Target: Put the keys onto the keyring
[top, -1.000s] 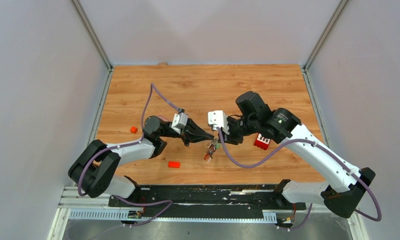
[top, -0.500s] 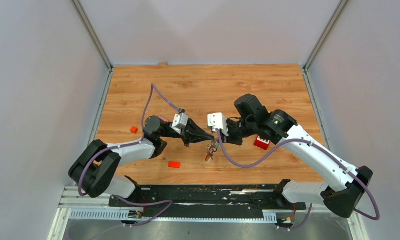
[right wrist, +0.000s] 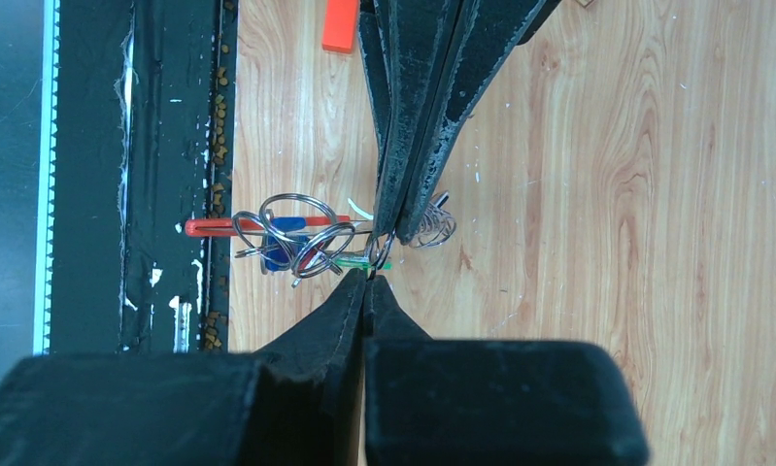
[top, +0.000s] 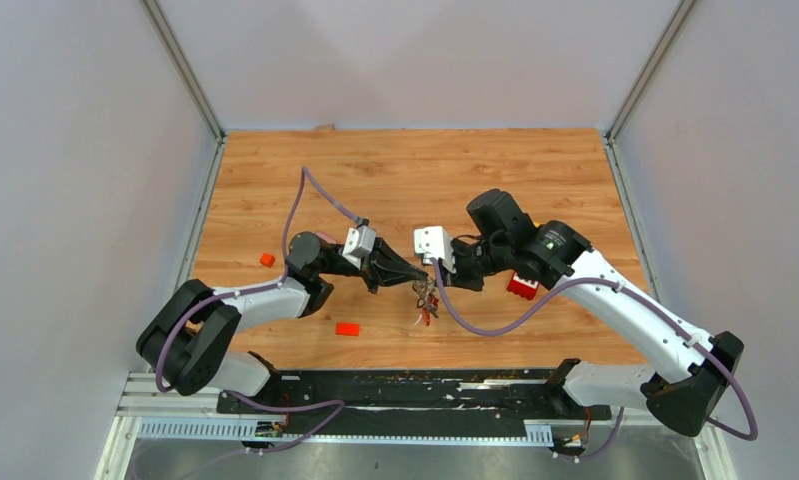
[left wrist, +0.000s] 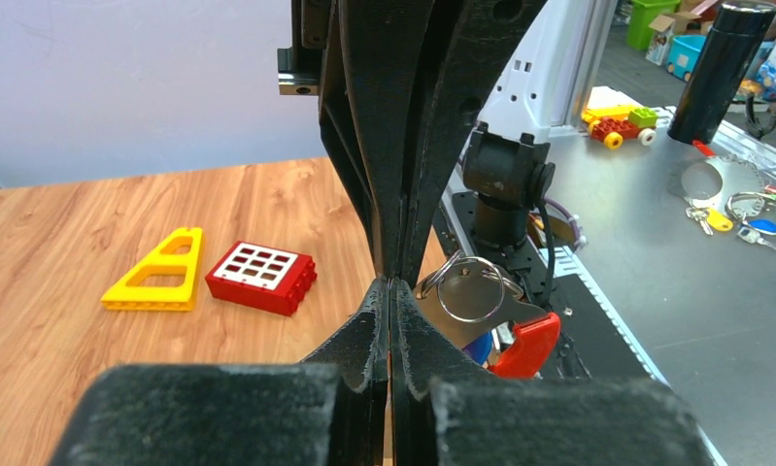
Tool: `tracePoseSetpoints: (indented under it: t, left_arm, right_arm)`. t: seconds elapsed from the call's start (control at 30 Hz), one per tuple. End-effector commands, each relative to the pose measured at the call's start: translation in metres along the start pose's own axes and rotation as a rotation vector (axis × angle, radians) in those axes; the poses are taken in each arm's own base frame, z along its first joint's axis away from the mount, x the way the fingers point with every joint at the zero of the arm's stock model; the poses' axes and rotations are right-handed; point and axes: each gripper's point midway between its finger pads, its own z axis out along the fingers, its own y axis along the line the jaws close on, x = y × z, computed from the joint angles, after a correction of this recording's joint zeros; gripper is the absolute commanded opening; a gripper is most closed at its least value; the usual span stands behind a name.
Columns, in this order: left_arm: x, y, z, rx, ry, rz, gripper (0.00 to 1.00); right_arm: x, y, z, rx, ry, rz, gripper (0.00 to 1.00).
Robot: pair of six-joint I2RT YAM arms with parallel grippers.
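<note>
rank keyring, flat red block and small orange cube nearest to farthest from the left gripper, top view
1. keyring, hanging right at the left gripper tips.
2. flat red block, lower left of the tips, towards the near edge.
3. small orange cube, far out on the left side.

The table (top: 395, 170) is viewed from high above and behind; both wrist views are held close, faced toward each other, with the keyring (top: 424, 300) shared mid-frame.

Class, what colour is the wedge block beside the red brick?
The wedge block is yellow; clearest in left wrist view.
</note>
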Motion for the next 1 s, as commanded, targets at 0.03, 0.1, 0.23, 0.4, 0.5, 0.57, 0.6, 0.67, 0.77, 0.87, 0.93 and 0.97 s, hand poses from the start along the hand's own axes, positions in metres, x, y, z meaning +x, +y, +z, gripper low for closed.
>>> tracePoseSetpoints:
  t: [0.03,0.1,0.23,0.4,0.5,0.57,0.6,0.67,0.77,0.87,0.93,0.97]
  left_arm:
    - [-0.021,-0.001,0.001,-0.004,-0.049,0.102,0.00]
    - [-0.022,0.000,0.001,-0.010,-0.052,0.103,0.00]
    - [-0.022,0.003,0.001,-0.029,-0.056,0.101,0.00]
    - [-0.022,0.005,0.000,-0.040,-0.057,0.095,0.00]
    - [-0.022,0.004,-0.001,-0.040,-0.058,0.092,0.00]
    - [-0.021,0.004,0.000,-0.038,-0.057,0.091,0.00]
    - [-0.022,0.003,0.000,-0.034,-0.058,0.090,0.00]
    - [-0.021,0.003,0.000,-0.030,-0.057,0.091,0.00]
    - [-0.021,0.002,-0.001,-0.026,-0.057,0.086,0.00]
    - [-0.021,0.001,-0.001,-0.020,-0.057,0.082,0.00]
    - [-0.021,0.001,-0.001,-0.017,-0.057,0.084,0.00]
    - [-0.021,0.000,0.000,-0.015,-0.057,0.082,0.00]
  right_arm:
    - [0.000,0.001,0.003,-0.008,-0.024,0.012,0.00]
    - [0.001,0.002,0.005,-0.009,-0.024,0.017,0.00]
    - [0.001,0.000,0.006,-0.007,-0.028,0.025,0.00]
    - [0.002,-0.001,0.007,-0.009,-0.037,0.037,0.00]
    - [0.001,0.001,0.007,-0.015,-0.042,0.040,0.06]
    - [0.000,0.000,0.006,-0.011,-0.045,0.037,0.13]
    - [-0.001,0.000,0.005,-0.009,-0.047,0.034,0.19]
    - [-0.003,-0.001,0.001,0.003,-0.049,0.025,0.28]
    - [-0.009,-0.005,-0.007,0.029,-0.055,0.006,0.32]
    - [-0.015,-0.007,-0.012,0.042,-0.069,-0.004,0.32]
    - [-0.017,-0.009,-0.014,0.048,-0.075,-0.005,0.31]
    - [-0.019,-0.010,-0.014,0.050,-0.079,-0.003,0.31]
